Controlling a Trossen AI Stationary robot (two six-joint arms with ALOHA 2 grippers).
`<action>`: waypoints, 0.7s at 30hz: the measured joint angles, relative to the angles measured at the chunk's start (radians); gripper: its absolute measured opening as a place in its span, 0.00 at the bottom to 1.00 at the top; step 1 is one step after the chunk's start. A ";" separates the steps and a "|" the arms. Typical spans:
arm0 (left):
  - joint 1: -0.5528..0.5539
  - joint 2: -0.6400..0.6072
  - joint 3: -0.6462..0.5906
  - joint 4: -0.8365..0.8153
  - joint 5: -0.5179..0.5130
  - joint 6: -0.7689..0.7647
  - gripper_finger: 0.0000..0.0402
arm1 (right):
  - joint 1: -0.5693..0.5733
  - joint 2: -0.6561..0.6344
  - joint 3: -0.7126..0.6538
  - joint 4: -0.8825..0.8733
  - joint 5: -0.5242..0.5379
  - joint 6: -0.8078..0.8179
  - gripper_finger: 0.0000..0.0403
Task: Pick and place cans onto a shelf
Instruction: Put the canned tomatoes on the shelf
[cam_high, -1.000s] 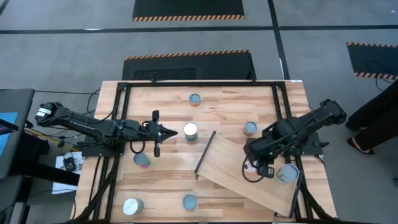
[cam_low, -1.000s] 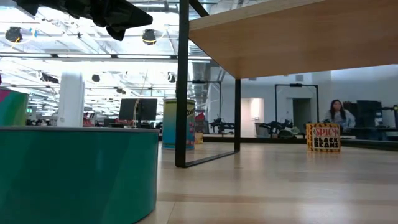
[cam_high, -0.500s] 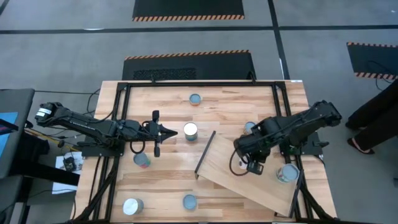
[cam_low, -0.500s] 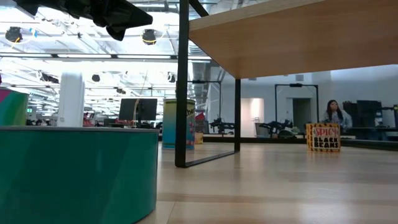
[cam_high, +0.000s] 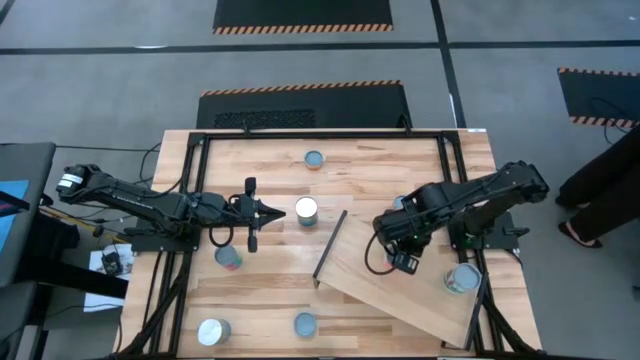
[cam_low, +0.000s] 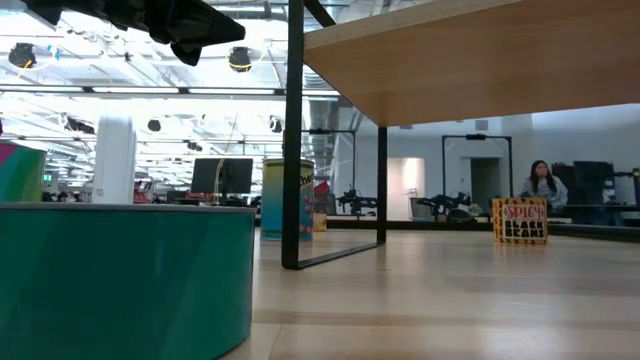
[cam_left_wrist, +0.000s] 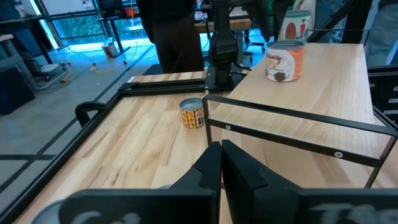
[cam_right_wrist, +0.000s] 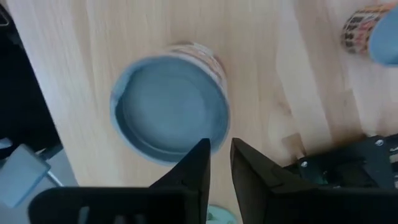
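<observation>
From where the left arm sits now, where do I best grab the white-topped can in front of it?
Grip the white-topped can across its round side wall, coming in level from the left gripper side. It stands upright on the tabletop, unobstructed on that side; the gripper is shut and must open first.

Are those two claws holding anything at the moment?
No. The left gripper is shut on nothing, beside a white-topped can. The right gripper is partly open and empty, above a can on the shelf.
</observation>
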 joint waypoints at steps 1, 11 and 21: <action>0.000 0.000 0.000 0.000 0.000 0.000 0.00 | 0.000 0.000 0.000 0.000 0.010 -0.009 0.23; 0.000 0.000 0.000 -0.010 0.000 0.000 0.00 | 0.184 -0.001 0.078 0.019 0.323 -0.092 0.06; 0.000 0.000 0.000 -0.010 0.000 -0.013 0.00 | 0.352 -0.045 -0.026 0.185 0.549 0.031 0.02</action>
